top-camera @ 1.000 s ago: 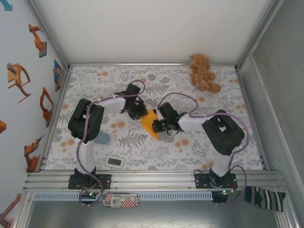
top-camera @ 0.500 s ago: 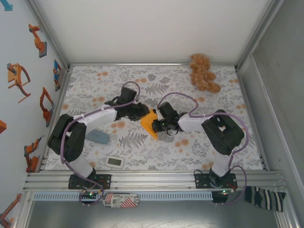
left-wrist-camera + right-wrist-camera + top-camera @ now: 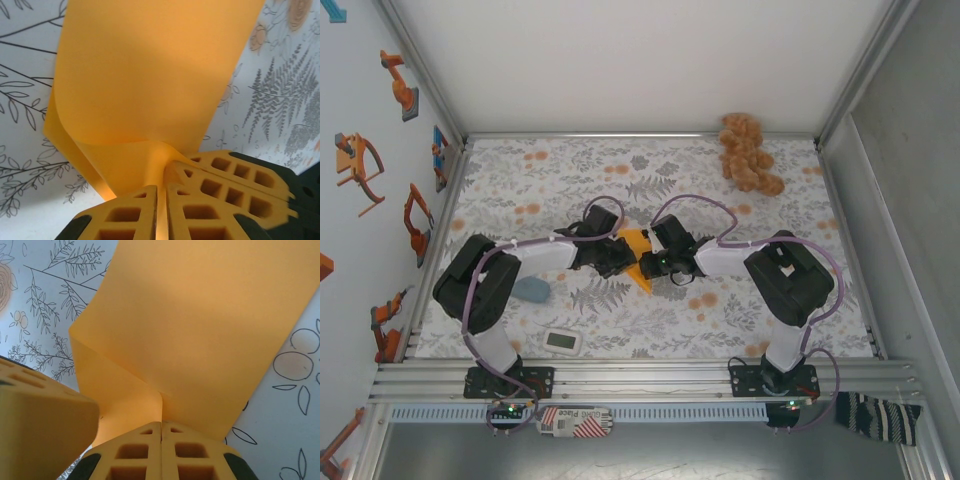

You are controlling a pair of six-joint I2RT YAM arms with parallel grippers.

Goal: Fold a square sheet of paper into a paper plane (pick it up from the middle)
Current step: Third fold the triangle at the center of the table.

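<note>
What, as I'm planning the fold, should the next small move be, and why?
Probably lower the square sheet of paper flat to press a crease: the left gripper is slightly open around it and the right gripper pinches it shut, and it bows in a loose curve.

Paper (image 3: pixel 638 245) btw left fingers (image 3: pixel 125 220) & right fingers (image 3: pixel 190 455); plush (image 3: pixel 750 155) far-right.

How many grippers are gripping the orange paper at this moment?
1. The left gripper is slightly open around the square sheet of paper at its left side; the right gripper pinches its right side.
</note>
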